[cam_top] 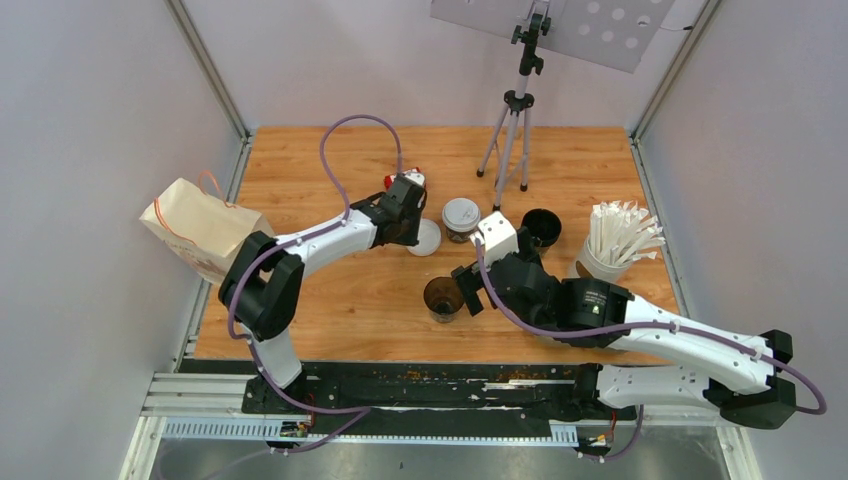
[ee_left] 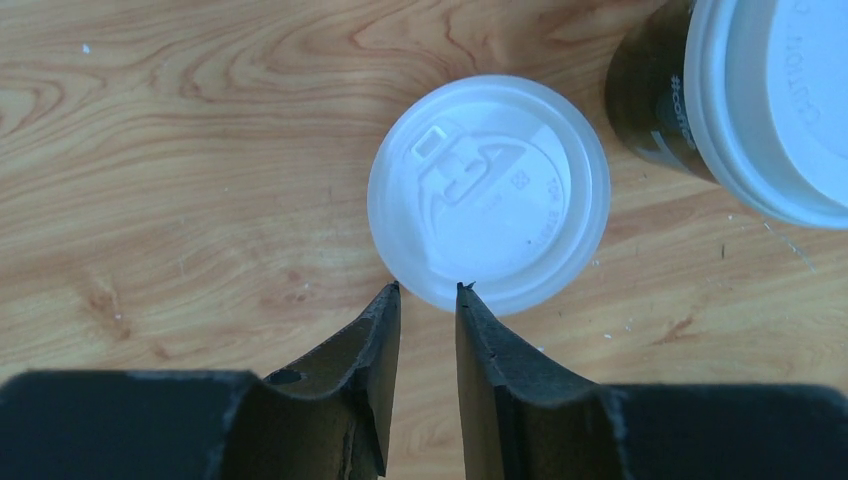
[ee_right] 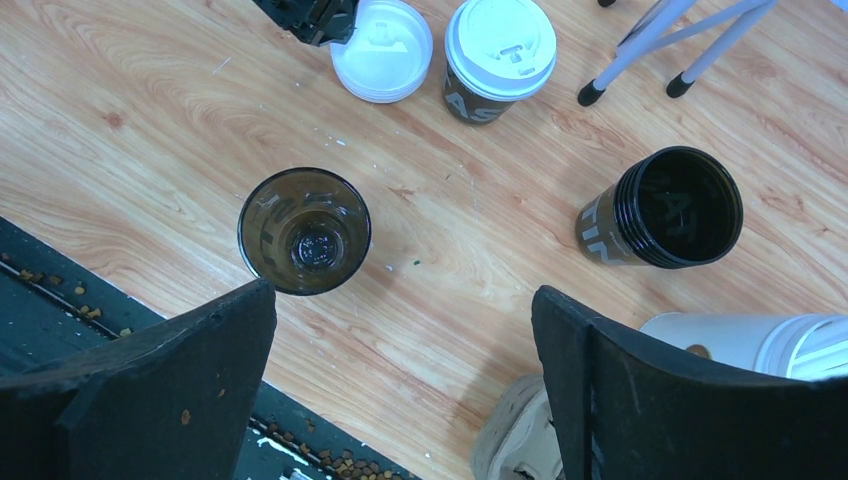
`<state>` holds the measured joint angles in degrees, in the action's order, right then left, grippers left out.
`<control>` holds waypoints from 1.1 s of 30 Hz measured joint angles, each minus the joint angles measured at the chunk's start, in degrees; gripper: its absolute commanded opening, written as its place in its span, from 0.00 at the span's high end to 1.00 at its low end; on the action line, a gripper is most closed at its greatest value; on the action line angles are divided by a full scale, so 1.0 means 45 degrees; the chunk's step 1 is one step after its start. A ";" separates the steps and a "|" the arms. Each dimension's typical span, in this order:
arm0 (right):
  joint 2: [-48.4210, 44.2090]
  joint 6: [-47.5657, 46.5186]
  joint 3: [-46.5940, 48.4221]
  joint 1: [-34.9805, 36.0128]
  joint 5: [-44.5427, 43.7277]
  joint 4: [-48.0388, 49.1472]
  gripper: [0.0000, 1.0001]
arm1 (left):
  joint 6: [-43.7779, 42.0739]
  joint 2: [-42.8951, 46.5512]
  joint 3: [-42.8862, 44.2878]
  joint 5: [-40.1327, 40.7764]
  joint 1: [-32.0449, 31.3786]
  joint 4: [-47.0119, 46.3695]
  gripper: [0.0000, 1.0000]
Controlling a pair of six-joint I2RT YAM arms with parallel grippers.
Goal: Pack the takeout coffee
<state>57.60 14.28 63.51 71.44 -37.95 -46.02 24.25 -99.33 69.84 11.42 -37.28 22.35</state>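
A lidded black coffee cup (cam_top: pixel 461 218) stands mid-table; it also shows in the left wrist view (ee_left: pixel 740 90) and the right wrist view (ee_right: pixel 498 55). A loose white lid (cam_top: pixel 426 238) lies flat left of it (ee_left: pixel 488 193) (ee_right: pixel 382 48). One open black cup (cam_top: pixel 443 298) (ee_right: pixel 304 230) stands near the front, another (cam_top: pixel 541 228) (ee_right: pixel 665 205) at the right. My left gripper (cam_top: pixel 408 222) (ee_left: pixel 428 290) hangs low at the lid's near rim, its jaws a narrow gap apart and empty. My right gripper (cam_top: pixel 472 287) (ee_right: pixel 405 300) is wide open and empty, just right of the front open cup.
A brown paper bag (cam_top: pixel 200 228) lies at the left edge. A white cup of wrapped straws (cam_top: pixel 610 245) (ee_right: pixel 760 340) stands at the right. A grey-brown cardboard tray edge (ee_right: pixel 515 440) shows under my right gripper. A tripod (cam_top: pixel 512 130) stands at the back.
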 measured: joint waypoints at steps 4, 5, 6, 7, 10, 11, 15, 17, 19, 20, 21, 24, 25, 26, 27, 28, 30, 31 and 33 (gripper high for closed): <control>-0.0068 -0.0238 -0.0277 0.0000 -0.0005 0.0199 0.01 | -0.0189 -0.0665 0.0364 0.0019 0.0083 -0.0175 0.63; -0.0078 -0.0282 -0.0350 -0.0005 -0.0005 0.0223 0.01 | -0.0238 -0.0758 0.0427 0.0019 0.0102 -0.0194 0.62; -0.0083 -0.0340 -0.0427 -0.0029 0.0000 0.0223 0.01 | -0.0267 -0.0816 0.0461 0.0024 0.0126 -0.0223 0.61; -0.0083 -0.0389 -0.0491 -0.0058 0.0000 0.0233 0.01 | -0.0316 -0.0865 0.0471 0.0053 0.0170 -0.0253 0.61; -0.0078 -0.0534 -0.0656 -0.0121 0.0000 0.0291 0.01 | -0.0355 -0.0952 0.0471 0.0146 0.0340 -0.0267 0.60; -0.0078 -0.0549 -0.0704 -0.0175 0.0005 0.0340 0.01 | -0.0364 -0.0986 0.0476 0.0151 0.0389 -0.0272 0.60; -0.0078 -0.0602 -0.0782 -0.0345 0.0024 0.0452 0.01 | -0.0452 -0.1258 0.0607 0.0151 0.0486 -0.0248 0.63; -0.0078 -0.0636 -0.0797 -0.0408 0.0092 0.0520 0.01 | -0.0520 -0.1467 0.0797 0.0151 0.0486 -0.0243 0.65; -0.0078 -0.0680 -0.0806 -0.0452 0.0151 0.0593 0.01 | -0.0612 -0.1666 0.0981 0.0151 0.0505 -0.0253 0.68; -0.0073 -0.0704 -0.0806 -0.0466 0.0204 0.0617 0.01 | -0.0627 -0.1734 0.1039 0.0151 0.0510 -0.0253 0.69; -0.0068 -0.0738 -0.0811 -0.0500 0.0233 0.0656 0.01 | -0.0661 -0.1802 0.1093 0.0146 0.0510 -0.0253 0.70; -0.0015 -0.0787 -0.0811 -0.0510 0.0311 0.0714 0.01 | -0.0729 -0.1923 0.1112 0.0146 0.0559 -0.0248 0.71; 0.0015 -0.0801 -0.0811 -0.0529 0.0321 0.0733 0.01 | -0.0743 -0.1962 0.1117 0.0151 0.0573 -0.0238 0.72; 0.0053 -0.0821 -0.0811 -0.0559 0.0345 0.0758 0.01 | -0.0753 -0.2030 0.1146 0.0151 0.0602 -0.0194 0.73; 0.0087 -0.0831 -0.0816 -0.0568 0.0359 0.0767 0.01 | -0.0758 -0.2093 0.1190 0.0151 0.0622 -0.0151 0.74; 0.0107 -0.0845 -0.0816 -0.0588 0.0393 0.0767 0.01 | -0.0777 -0.2166 0.1258 0.0151 0.0641 -0.0126 0.76; 0.0107 -0.0865 -0.0816 -0.0617 0.0442 0.0767 0.01 | -0.0806 -0.2244 0.1316 0.0151 0.0656 -0.0117 0.82; 0.0107 -0.0865 -0.0816 -0.0646 0.0447 0.0772 0.01 | -0.0826 -0.2244 0.1331 0.0146 0.0670 -0.0112 0.86; 0.0107 -0.0869 -0.0816 -0.0656 0.0457 0.0772 0.01 | -0.0889 -0.2244 0.1365 0.0141 0.0695 -0.0087 0.90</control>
<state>58.08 10.37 59.83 68.49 -35.90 -42.54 20.25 -109.43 75.99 12.05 -34.15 21.96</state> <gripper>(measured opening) 0.989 0.159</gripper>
